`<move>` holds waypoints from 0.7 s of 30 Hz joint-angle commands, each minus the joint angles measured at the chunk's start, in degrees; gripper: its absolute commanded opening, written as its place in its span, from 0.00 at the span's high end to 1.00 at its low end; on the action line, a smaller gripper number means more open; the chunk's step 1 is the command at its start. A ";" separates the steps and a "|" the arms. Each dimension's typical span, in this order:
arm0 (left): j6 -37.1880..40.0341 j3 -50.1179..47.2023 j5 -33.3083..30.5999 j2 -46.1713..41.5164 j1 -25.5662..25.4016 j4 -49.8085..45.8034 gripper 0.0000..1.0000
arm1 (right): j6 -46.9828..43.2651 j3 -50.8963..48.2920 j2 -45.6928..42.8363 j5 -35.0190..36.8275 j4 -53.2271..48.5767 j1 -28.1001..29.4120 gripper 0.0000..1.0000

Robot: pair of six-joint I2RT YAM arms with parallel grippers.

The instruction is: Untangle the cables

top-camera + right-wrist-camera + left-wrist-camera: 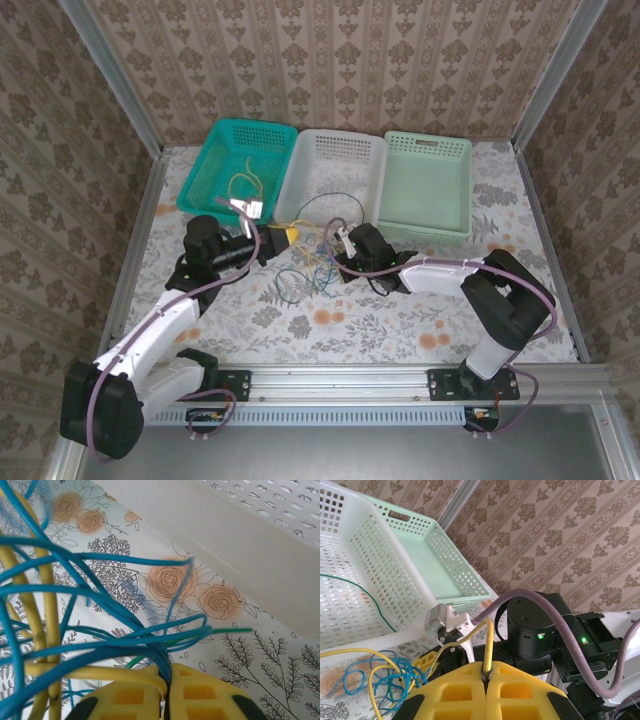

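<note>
Progress looks early. Teal basket (205,170) holds one yellowish cable (245,183); a green loop (322,200) reaches into the white basket (340,135). Remaining cables (305,272) lie knotted on the table (450,320) just in front. My left gripper (486,676) pinches a yellow strand (490,640), and my right gripper (167,682) clamps blue strands (100,645).

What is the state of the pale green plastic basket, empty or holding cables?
Empty. The pale green plastic basket shows a bare floor in the top and left wrist views.

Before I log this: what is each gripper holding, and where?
Left gripper: a yellow cable, on a strand leading from the tangle. Right gripper: blue cable loops, in the tangle.
</note>
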 commanded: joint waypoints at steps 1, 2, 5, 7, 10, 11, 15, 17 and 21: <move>-0.64 0.05 1.18 -2.28 1.55 1.48 1.00 | 0.77 -1.51 -2.89 3.58 -3.33 0.27 0.94; -0.63 0.01 1.47 -2.67 2.29 1.21 1.00 | 1.36 -1.90 -3.61 4.97 -5.34 0.20 0.95; -0.55 0.31 2.11 -3.75 4.33 -0.13 1.00 | 2.81 -3.09 -5.68 8.77 -10.42 -0.20 0.97; -0.18 0.57 2.47 -4.47 5.69 -1.73 1.00 | 3.16 -4.48 -7.42 10.00 -12.28 -0.29 0.98; 0.23 0.67 3.47 -5.54 7.56 -3.47 1.00 | 4.43 -7.28 -10.94 11.20 -13.77 -0.39 0.98; 0.60 0.82 3.65 -5.98 8.06 -4.50 1.00 | 5.07 -8.45 -12.27 11.60 -14.01 -0.41 0.98; 2.85 1.44 3.78 -6.96 9.38 -8.82 1.00 | 7.54 -12.12 -17.32 13.60 -15.14 -0.80 0.99; 3.01 1.49 3.80 -7.00 9.99 -9.72 1.00 | 8.46 -13.33 -18.99 14.51 -16.14 -1.02 0.99; 2.46 1.31 3.07 -7.01 11.15 -9.44 1.00 | 9.18 -14.42 -21.15 16.59 -18.96 -1.55 0.99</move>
